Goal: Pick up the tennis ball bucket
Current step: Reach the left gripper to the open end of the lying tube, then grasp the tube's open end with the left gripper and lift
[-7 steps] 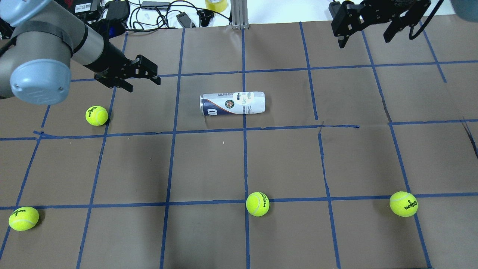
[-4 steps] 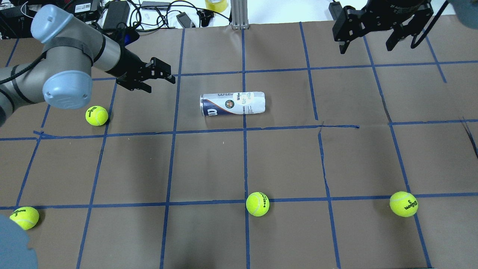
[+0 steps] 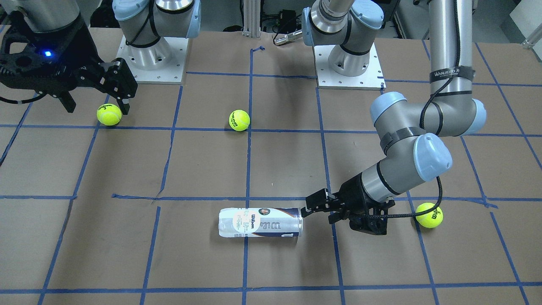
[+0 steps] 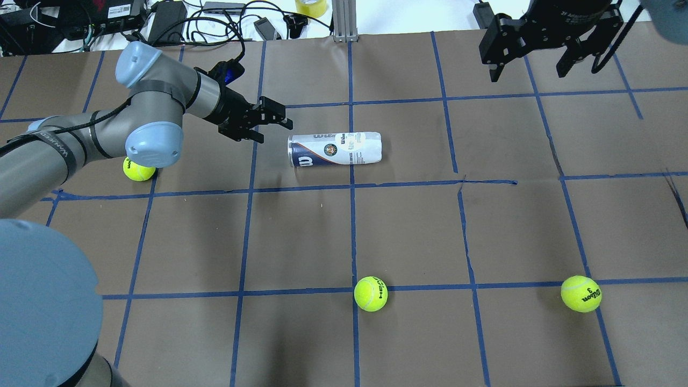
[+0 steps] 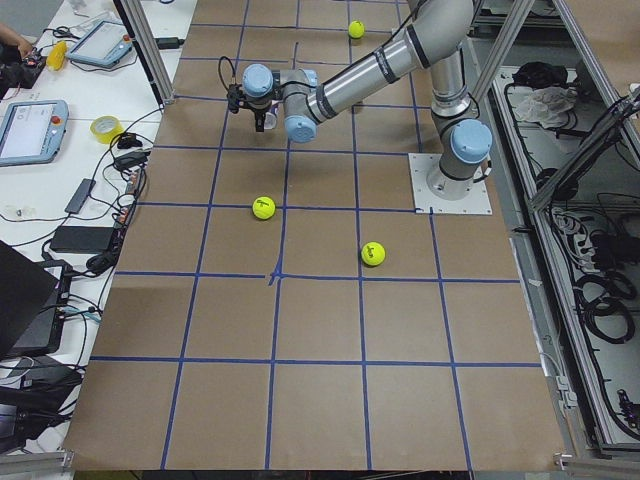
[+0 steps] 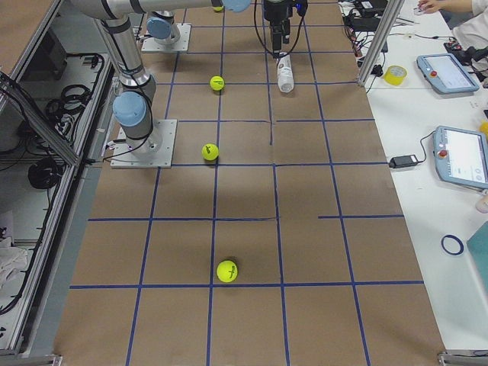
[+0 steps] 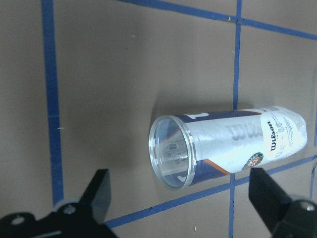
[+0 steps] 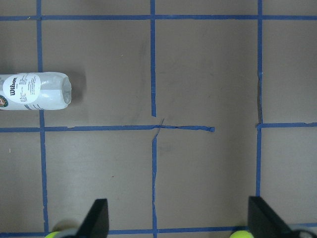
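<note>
The tennis ball bucket (image 4: 335, 149) is a slim clear can with a white and navy Wilson label. It lies on its side on the brown paper, its clear-rimmed open end to the left in the overhead view. It also shows in the front view (image 3: 260, 222), the left wrist view (image 7: 223, 148) and the right wrist view (image 8: 34, 92). My left gripper (image 4: 275, 129) is open and empty, just short of the can's open end; in the left wrist view (image 7: 178, 173) its fingers straddle the rim. My right gripper (image 4: 527, 67) is open and empty, high at the far right.
Yellow-green tennis balls lie at the left under my left elbow (image 4: 139, 169), front centre (image 4: 371, 293) and front right (image 4: 581, 293). Cables and adapters (image 4: 215, 16) and a tape roll (image 4: 312, 6) sit beyond the table's far edge. Blue tape lines grid the paper.
My left arm has swung right, bringing its open gripper from near the left ball to the can's open end. The right gripper has barely moved. The can has not moved.
</note>
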